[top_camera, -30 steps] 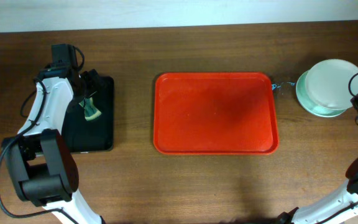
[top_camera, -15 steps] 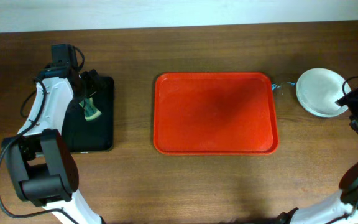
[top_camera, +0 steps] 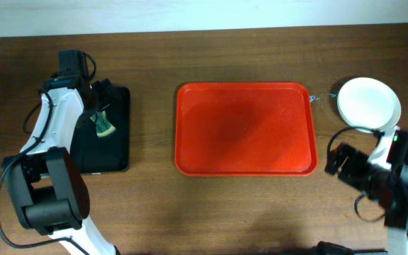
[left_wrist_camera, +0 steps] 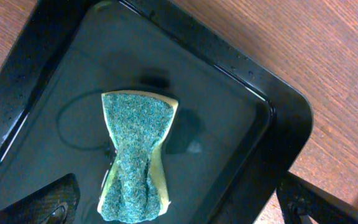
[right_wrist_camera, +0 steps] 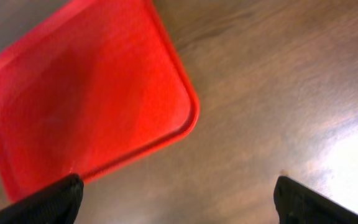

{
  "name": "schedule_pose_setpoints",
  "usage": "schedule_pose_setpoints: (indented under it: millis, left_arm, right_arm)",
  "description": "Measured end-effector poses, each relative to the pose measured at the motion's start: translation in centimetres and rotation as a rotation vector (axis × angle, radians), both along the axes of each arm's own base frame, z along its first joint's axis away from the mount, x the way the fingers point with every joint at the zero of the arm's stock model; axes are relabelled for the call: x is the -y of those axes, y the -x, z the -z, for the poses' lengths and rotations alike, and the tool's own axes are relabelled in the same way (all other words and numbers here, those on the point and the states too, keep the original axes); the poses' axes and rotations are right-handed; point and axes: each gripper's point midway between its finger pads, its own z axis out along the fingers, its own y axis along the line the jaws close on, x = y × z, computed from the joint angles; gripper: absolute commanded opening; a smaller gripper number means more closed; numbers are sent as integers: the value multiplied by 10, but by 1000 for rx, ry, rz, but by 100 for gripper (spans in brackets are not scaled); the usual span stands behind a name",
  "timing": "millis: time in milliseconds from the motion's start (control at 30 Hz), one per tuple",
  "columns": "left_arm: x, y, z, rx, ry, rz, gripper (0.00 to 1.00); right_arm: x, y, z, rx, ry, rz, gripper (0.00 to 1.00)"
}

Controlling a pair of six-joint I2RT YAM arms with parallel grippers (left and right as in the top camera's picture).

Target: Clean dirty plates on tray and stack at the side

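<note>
1. Progress: the red tray [top_camera: 246, 86] lies in the middle of the table [top_camera: 246, 212] with nothing on it. The plates [top_camera: 368, 105] sit on the wood just beside its right short edge, apart from it. Judged from this, the clearing and stacking are done or nearly done.
2. Plates: only a white top plate shows from overhead, and no smear is visible on it. How many plates lie beneath it cannot be told, so neither the full count nor the cleanness of the lower ones can be confirmed.
3. Red tray, right wrist view: one rounded corner and the raised rim [right_wrist_camera: 188, 118] are seen, and the floor is bare.
4. Black tray [top_camera: 119, 152]: this stands well to the left of the red tray. It holds a single teal-speckled sponge [left_wrist_camera: 135, 155], pinched at its waist and lying on the tray floor. Small droplets dot the rim.
5. Left gripper [left_wrist_camera: 179, 208]: it hangs over the black tray with its fingers spread wide either side of the sponge, gripping nothing.
6. Right gripper [right_wrist_camera: 182, 199]: it hangs above the table near the tray's corner. Its fingers are likewise released, with bare wood between them.
7. What is left, on this judgement: at most a check of the stack.
</note>
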Motion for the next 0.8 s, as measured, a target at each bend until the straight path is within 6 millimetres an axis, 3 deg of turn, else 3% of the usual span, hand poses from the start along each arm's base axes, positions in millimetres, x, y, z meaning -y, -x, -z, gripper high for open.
schedule_pose_setpoints:
  millis: [167,433,533,633,733,800]
  left_arm:
    - [0,0,0,0,0,0,99]
    - [0,0,0,0,0,0,99]
    - [0,0,0,0,0,0,99]
    - [0,0,0,0,1,0,99]
    - [0,0,0,1,1,1,99]
    - [0,0,0,1,1,0,99]
  right_arm:
    - [-9,17,-16,81,25,-20,99]
    - [-11,19,-7,61,30,-42,99]
    - [-30,3,-10,200,64,-185,99]
    - [-63,0,-29,518,145,-394,99]
    - [-69,10,-40,758,215,-428,99]
    - [-69,5,-48,910,261,-423,99]
